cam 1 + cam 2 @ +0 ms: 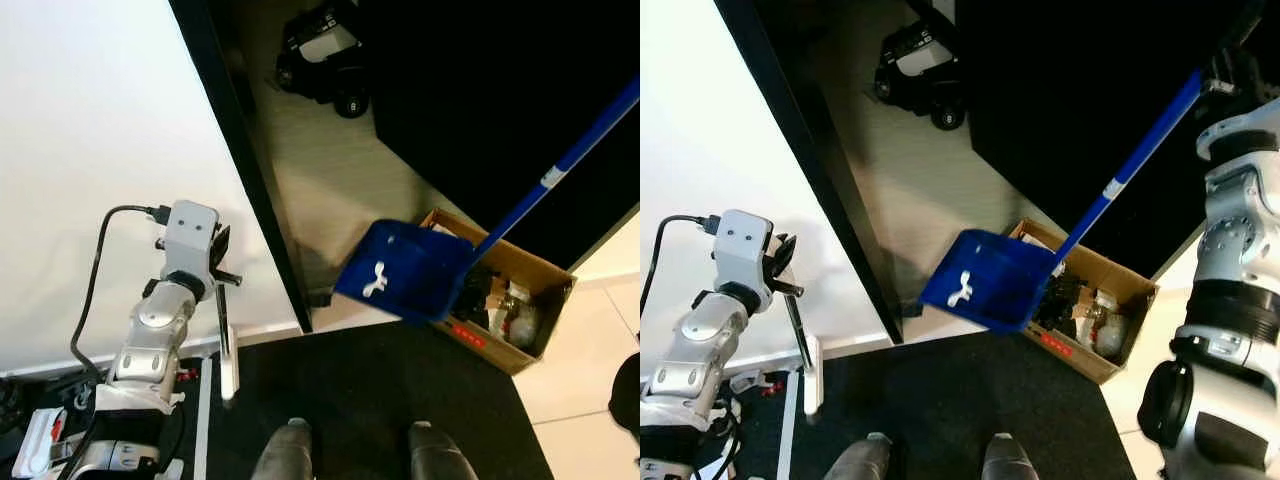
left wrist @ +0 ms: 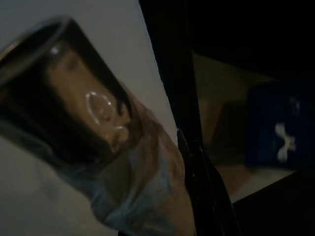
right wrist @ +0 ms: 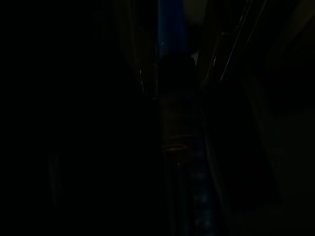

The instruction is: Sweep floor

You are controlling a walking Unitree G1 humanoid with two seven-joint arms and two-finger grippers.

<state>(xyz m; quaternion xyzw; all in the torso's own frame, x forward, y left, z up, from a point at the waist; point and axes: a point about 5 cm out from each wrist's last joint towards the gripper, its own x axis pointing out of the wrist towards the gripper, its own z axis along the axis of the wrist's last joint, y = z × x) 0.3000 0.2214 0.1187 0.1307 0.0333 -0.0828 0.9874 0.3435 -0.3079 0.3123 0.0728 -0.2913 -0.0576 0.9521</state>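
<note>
I see a white wall (image 1: 90, 150) on my left, ending at a black vertical edge (image 1: 250, 170). Beyond it a pale floor (image 1: 330, 170) runs back into deep shadow, where a dark wheeled object (image 1: 325, 55) sits. A black mat (image 1: 390, 400) lies below, with light tiles (image 1: 590, 370) to its right.

Cardboard box (image 1: 540, 300) sits on the floor (image 1: 330, 160)

dustpan handle (image 1: 1140, 158) top hidden — box (image 1: 540, 330) contents unclear
</note>
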